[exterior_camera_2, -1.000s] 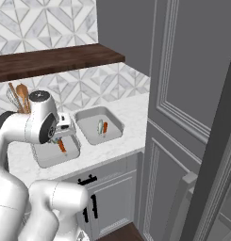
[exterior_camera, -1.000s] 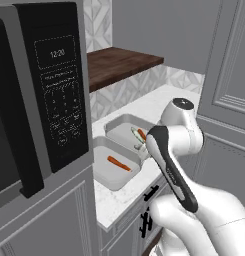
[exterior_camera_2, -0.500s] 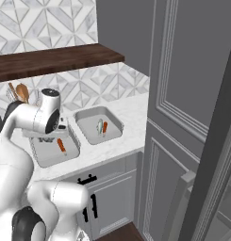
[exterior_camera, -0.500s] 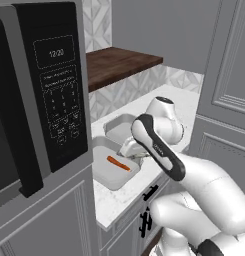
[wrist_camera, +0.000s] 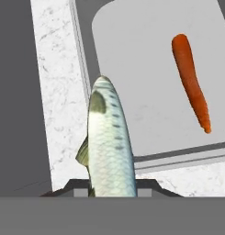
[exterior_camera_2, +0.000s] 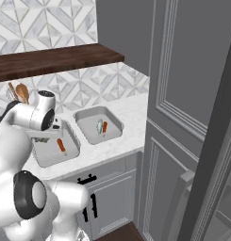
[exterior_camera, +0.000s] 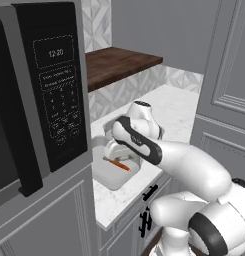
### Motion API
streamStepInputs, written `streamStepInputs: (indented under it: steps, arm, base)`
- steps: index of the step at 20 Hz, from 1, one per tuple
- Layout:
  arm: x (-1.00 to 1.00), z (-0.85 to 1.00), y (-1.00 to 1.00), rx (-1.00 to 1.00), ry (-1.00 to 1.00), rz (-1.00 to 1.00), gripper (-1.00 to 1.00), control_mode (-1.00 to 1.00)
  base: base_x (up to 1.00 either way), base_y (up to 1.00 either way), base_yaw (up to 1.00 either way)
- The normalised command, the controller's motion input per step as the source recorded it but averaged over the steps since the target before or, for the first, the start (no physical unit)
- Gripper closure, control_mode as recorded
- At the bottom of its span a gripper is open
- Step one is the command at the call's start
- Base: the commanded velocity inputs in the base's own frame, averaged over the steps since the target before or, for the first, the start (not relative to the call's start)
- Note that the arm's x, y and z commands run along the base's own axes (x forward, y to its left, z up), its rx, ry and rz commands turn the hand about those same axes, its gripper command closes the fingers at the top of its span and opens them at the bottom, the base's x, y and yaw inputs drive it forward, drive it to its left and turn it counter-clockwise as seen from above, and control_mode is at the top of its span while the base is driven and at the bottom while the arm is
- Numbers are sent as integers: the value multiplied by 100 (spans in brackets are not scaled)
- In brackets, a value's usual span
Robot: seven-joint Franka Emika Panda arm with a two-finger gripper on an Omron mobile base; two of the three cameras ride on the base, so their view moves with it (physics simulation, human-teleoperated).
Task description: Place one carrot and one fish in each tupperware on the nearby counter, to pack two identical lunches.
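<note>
Second fish held over the near tupperware's edge, not yet inside.

The gripper [wrist_camera: 111, 195] is clenched on a fish [wrist_camera: 109, 147], whose long axis runs straight out ahead of the claw. Just beyond the fish's head lies the near tupperware [wrist_camera: 146, 59], with one carrot [wrist_camera: 191, 87] resting in it, off to one side of the claw and roughly parallel to the fish. The container's rim and a strip of white counter [wrist_camera: 54, 69] are seen directly beneath the fish, so a short advance is judged necessary before release. The far tupperware [exterior_camera_2: 99, 128] already holds a carrot and a fish. Nothing is seen blocking the way.
</note>
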Motion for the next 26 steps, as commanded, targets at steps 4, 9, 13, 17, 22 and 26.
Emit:
streamStepInputs:
  steps: [4, 9, 13, 17, 22, 26]
  arm:
    - [14, -24, 2, -1, -3, 0, 100, -100]
    - [0, -29, 0, -1, -15, 0, 100, -100]
    - [0, -22, 3, 0, -7, 0, 100, -100]
    - [9, -13, 17, 0, 6, 0, 100, -100]
    - [32, -12, 24, 0, 5, 0, 100, -100]
    - [39, -13, 3, 0, 0, 0, 100, -100]
  base:
    - [0, 0, 0]
    - [0, 0, 0]
    - [0, 0, 0]
    - [0, 0, 0]
    - [0, 0, 0]
    - [0, 0, 0]
